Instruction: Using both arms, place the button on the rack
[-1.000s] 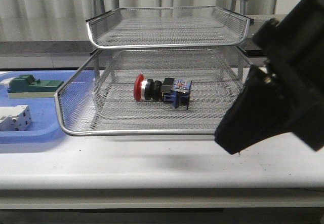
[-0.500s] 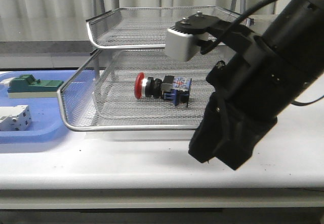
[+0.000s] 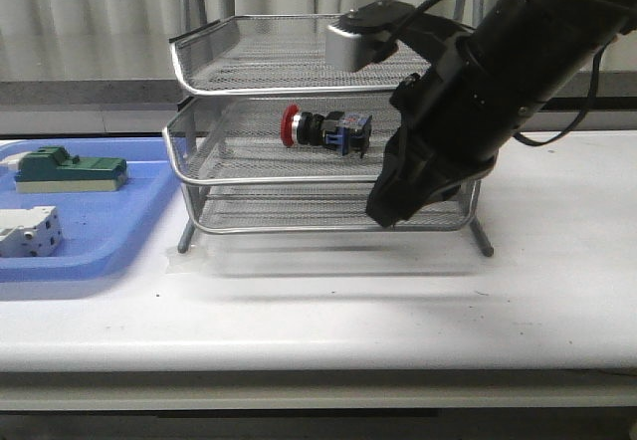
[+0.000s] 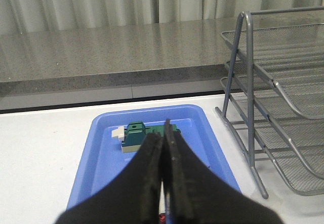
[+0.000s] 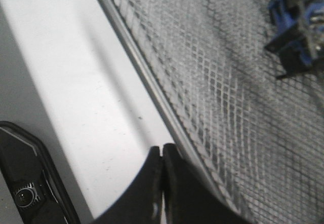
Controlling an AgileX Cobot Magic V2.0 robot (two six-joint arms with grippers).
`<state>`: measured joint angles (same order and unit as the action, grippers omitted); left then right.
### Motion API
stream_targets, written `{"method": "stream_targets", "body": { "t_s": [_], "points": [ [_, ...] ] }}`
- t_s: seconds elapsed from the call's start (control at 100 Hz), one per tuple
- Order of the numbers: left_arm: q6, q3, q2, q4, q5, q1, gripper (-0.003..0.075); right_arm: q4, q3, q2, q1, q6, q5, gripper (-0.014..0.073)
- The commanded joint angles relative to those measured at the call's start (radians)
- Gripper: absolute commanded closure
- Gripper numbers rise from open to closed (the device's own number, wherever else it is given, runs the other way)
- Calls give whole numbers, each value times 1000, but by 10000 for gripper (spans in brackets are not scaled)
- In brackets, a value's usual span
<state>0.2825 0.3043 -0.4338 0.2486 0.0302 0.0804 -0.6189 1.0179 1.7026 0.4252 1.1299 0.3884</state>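
Observation:
The button point(image 3: 323, 128), red cap to the left with a black and blue body, lies on its side on the middle tier of the silver wire-mesh rack point(image 3: 199, 72). My right gripper point(image 3: 383, 213) is shut and empty, its tips against the front rim of the rack's right side, below and to the right of the button. In the right wrist view the shut gripper point(image 5: 162, 152) touches the tier's rim wire point(image 5: 147, 77), and the button's blue body point(image 5: 296, 26) shows on top of the mesh. My left gripper point(image 4: 163, 139) is shut, hovering over the blue tray point(image 4: 101, 153); it is outside the front view.
The flat blue tray point(image 3: 90, 251) lies left of the rack and holds a green block point(image 3: 70, 169) and a white-grey block point(image 3: 28, 231). The rack's frame leg point(image 4: 250, 82) stands just right of the tray. A grey ledge and curtains run behind the table.
The pulled-out middle tier has slid back into the rack, carrying the button away from me. My right arm moved forward with it, its tips at the tier's front rim.

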Motion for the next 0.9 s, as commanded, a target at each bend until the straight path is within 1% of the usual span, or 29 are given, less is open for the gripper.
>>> {"method": "stream_targets", "body": {
  "t_s": [0.0,0.13,0.29,0.42,0.53,0.63,0.74,0.89],
  "points": [
    [-8,27,-4,10,-85,-2,740,-4,41,-39,-13,8,-56,663],
    [-8,27,-4,10,-85,-2,740,-4,41,-39,-13,4,-52,663],
    [-8,27,-4,10,-85,-2,740,-4,41,-48,-13,-28,32,662],
    [-8,27,-4,10,-85,-2,740,-4,41,-85,-13,-126,108,654],
    [-8,27,-4,10,-85,-2,740,11,38,-143,-13,-231,136,654],
    [-8,27,-4,10,-85,-2,740,86,38,-204,-13,-356,150,654],
    [-8,27,-4,10,-85,-2,740,230,38,-281,-23,-528,176,654],
    [-8,27,-4,10,-85,-2,740,421,38,-390,-86,-733,238,654]
  ]
}}
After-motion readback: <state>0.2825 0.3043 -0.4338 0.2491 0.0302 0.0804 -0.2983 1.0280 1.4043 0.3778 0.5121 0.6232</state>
